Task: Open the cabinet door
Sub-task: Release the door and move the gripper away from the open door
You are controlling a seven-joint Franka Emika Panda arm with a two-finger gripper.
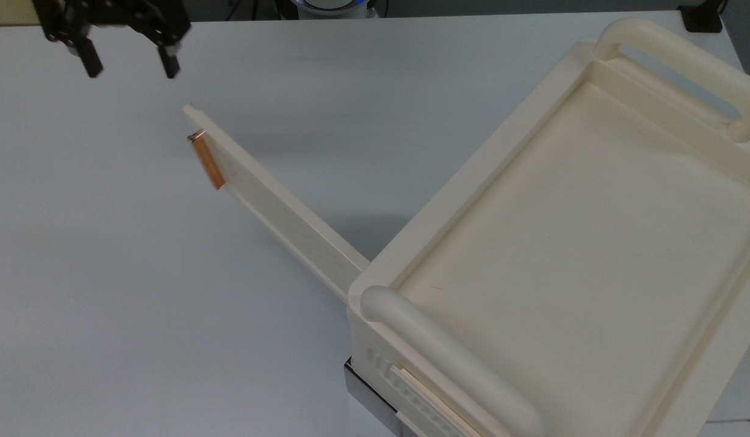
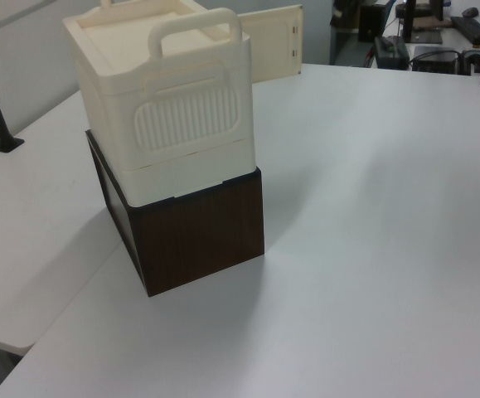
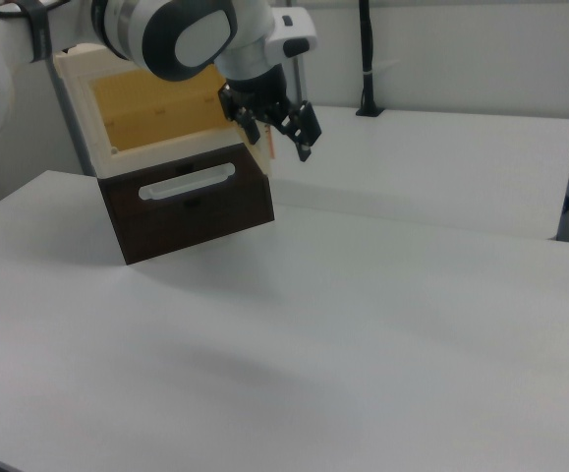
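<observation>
Hand: your hand hangs over the desk near the top view's upper left corner, fingers spread and gripping nothing, well apart from the cabinet door. In the right view the hand sits just in front of the cabinet's open side.

Cabinet door: you find it swung wide, jutting from the cabinet's near corner toward the top view's upper left. Its copper handle sits at the free end, nearest the hand, which fits a pull made from that end. In the left view the cabinet door stands out behind the box.

Cabinet: the cabinet rests on a dark wooden box, which lifts it off the desk, so the door likely swings without scraping. In the right view the cabinet shows its yellowish interior, uncovered.

Progress: you can judge the opening as essentially done; the door holds its angle unaided.

Risk: the free edge is close to the hand's level, so a careless sweep could knock it.
</observation>
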